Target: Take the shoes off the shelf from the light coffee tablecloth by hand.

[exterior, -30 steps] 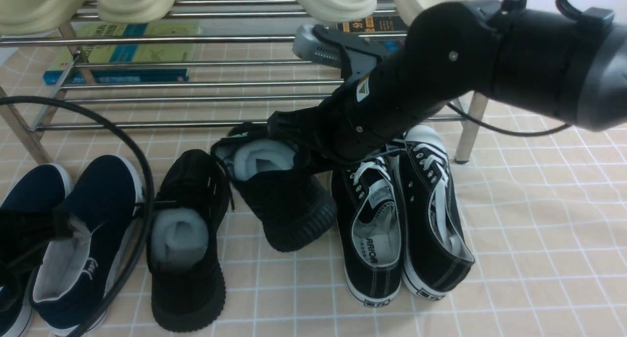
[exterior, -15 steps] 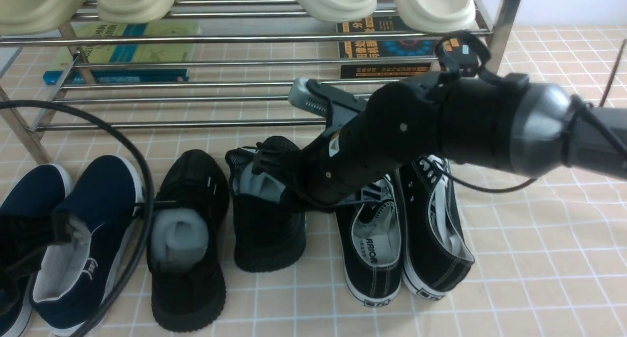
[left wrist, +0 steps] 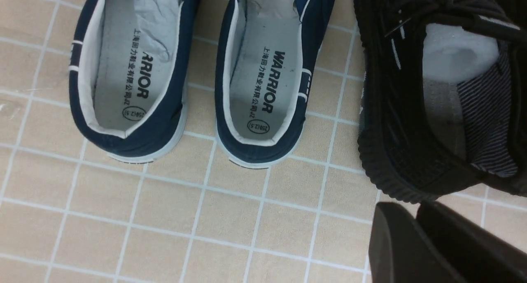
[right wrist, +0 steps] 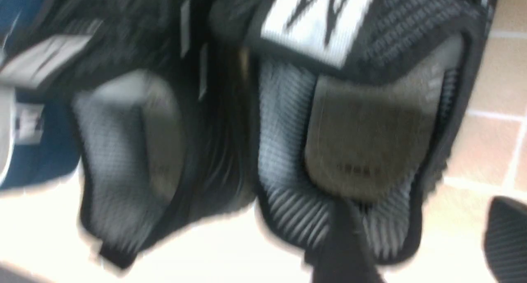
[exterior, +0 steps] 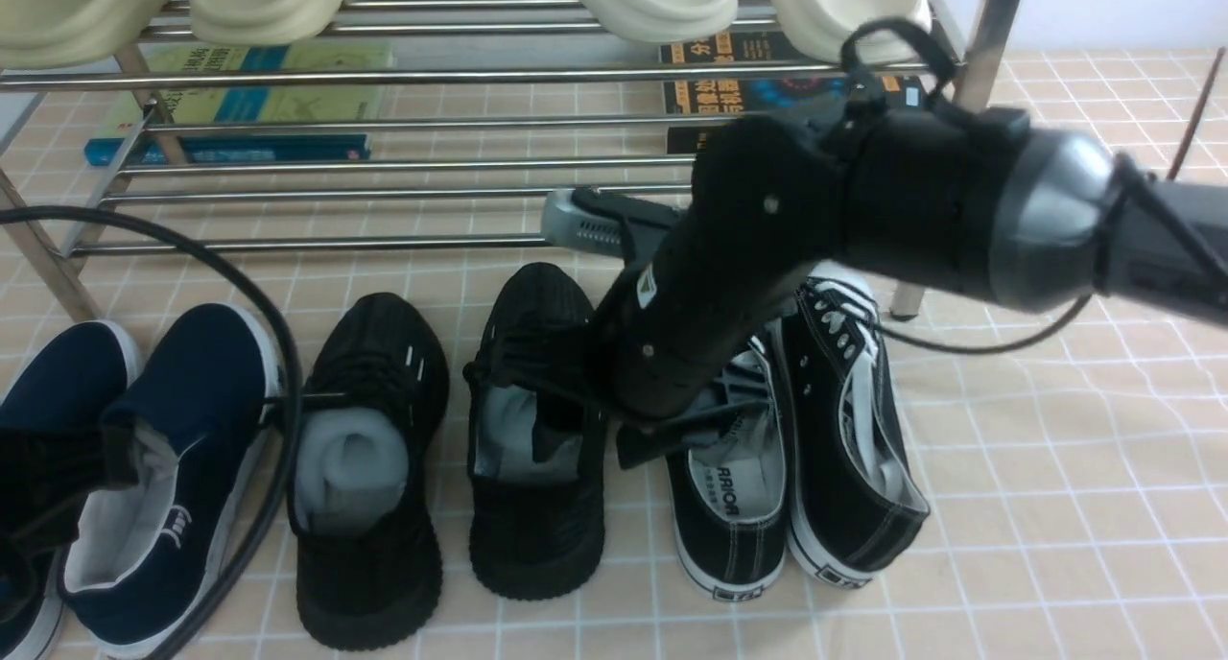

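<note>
- My right tool (exterior: pixel 600 437) is down at the right knit shoe (exterior: pixel 537 545). One finger (exterior: pixel 552 439) is inside the shoe's opening and the other is outside it, over the nearer of the canvas sneakers (exterior: pixel 844 449).
- Its jaws stand apart, straddling the shoe's side wall. In the right wrist view, cloth shows between that wall and the outer finger, so I grip nothing.
- The right knit shoe and the left knit shoe (exterior: pixel 369 564) stand flat on the light coffee tablecloth (exterior: pixel 1055 449). They are side by side, toes toward the shelf (exterior: pixel 384 192), just in front of its lowest bars and off them.
- The left knit shoe is just beside the navy slip-ons (exterior: pixel 192 391).
- My left tool (left wrist: pixel 416 242) hangs over the cloth near the left knit shoe's heel. Its fingers are slightly apart, and it holds nothing.
</note>
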{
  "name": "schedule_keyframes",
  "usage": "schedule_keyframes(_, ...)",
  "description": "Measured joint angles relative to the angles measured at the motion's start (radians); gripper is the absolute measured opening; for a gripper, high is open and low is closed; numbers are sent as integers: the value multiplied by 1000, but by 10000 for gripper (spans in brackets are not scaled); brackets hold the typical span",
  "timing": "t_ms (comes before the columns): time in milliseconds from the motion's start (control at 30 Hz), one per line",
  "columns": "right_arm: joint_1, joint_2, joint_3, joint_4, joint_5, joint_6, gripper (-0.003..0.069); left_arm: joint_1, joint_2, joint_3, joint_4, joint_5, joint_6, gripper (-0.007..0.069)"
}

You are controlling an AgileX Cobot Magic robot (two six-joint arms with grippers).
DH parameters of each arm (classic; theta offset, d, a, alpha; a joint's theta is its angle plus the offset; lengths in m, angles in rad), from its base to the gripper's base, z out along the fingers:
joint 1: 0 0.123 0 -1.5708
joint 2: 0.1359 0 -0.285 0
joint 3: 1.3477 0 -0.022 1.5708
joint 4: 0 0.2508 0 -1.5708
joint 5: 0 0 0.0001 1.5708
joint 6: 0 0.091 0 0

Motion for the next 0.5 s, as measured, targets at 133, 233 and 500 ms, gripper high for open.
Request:
schedule_keyframes(133, -45, -49, -155, -28, 234, -128, 470, 0, 0, 0, 0, 0, 0, 107)
schedule_keyframes(233, -95, -107, -242, -81, 317, -214, 360, 0, 0, 0, 0, 0, 0, 106)
schedule_keyframes(500, -196, -335, -253, -139, 353, -371, -6, 0, 0, 0, 5, 1, 0, 114)
